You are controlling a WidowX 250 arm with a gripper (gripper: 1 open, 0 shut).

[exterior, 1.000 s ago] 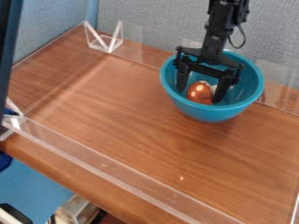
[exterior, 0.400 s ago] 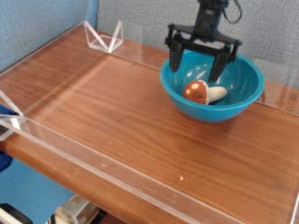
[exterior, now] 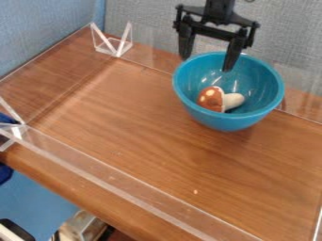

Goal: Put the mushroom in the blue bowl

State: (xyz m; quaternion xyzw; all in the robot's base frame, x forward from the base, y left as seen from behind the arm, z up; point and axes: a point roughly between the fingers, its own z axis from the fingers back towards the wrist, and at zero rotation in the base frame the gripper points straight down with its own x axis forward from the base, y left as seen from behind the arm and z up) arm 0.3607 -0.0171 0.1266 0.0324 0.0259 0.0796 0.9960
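Observation:
The mushroom (exterior: 216, 98), with its reddish-brown cap and cream stem, lies on its side inside the blue bowl (exterior: 258, 108), which stands at the back right of the wooden table. My gripper (exterior: 209, 53) hangs above the bowl's far rim, pointing down. Its black fingers (exterior: 185, 41) are spread wide apart and hold nothing. The gripper is clear of both the mushroom and the bowl.
Low clear acrylic walls (exterior: 88, 174) run around the wooden tabletop (exterior: 113, 113). A small clear bracket (exterior: 113, 41) stands at the back left corner. A blue-grey wall rises behind the table.
The gripper has risen out of the bowl and shifted slightly left, staying open. The mushroom, which was between the fingers, now lies free in the bowl.

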